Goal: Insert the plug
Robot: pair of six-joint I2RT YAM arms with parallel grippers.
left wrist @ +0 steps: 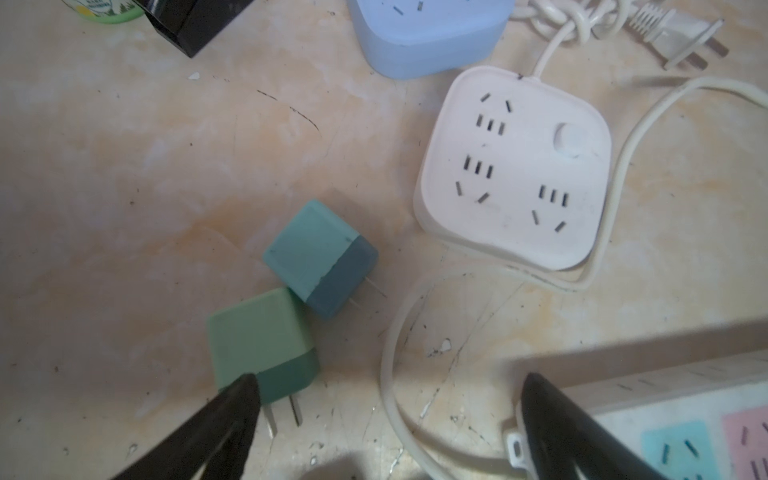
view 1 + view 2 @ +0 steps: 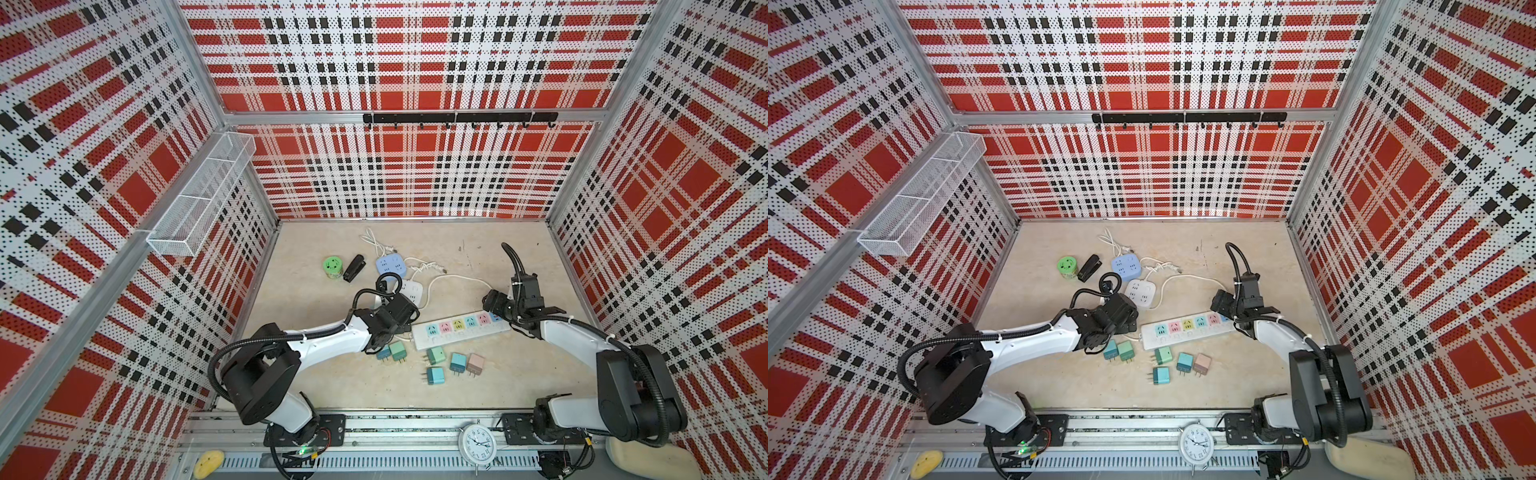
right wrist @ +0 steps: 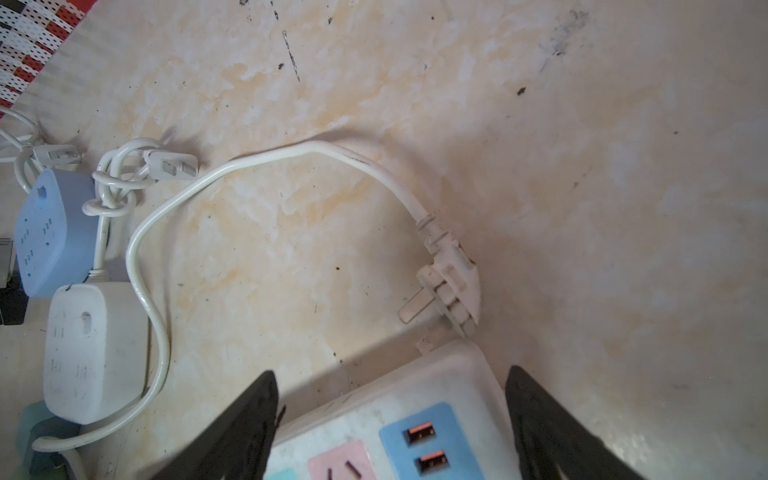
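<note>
While both arms reach in low over the counter (image 2: 519, 386), the left hand (image 1: 390, 380) hangs with its fingers spread as wide as they go and has hold of nothing. Seen from the left wrist, one fingertip (image 1: 237, 399) overlaps the edge of the green plug (image 1: 257, 332), which lies flat on the counter with its two prongs bare, not yet in any socket. The other finger sits over the cord end of the power strip (image 2: 457, 328). A teal plug (image 1: 320, 257) lies corner to corner against the green one, and in both top views the pair rests just beside the strip's left end.

Four more plugs lie loose on the counter in front of the strip: a green one (image 2: 436, 354), a blue one (image 2: 458, 362), a pink one (image 2: 475, 363) and a teal one (image 2: 435, 375).

The right hand (image 3: 391, 372) is at the strip's opposite end, one finger over the back long side and the other just off the short end, with the blue USB panel (image 3: 419, 440) between them. The fingers stand close to both edges, but whether they press on the strip cannot be told from this angle.

The strip's white cord (image 3: 266, 158) curves across the counter to its three-pin plug (image 3: 451, 286), which lies just beyond that end. A white socket block (image 1: 515, 166) and a blue socket block (image 1: 428, 37) sit farther back.
</note>
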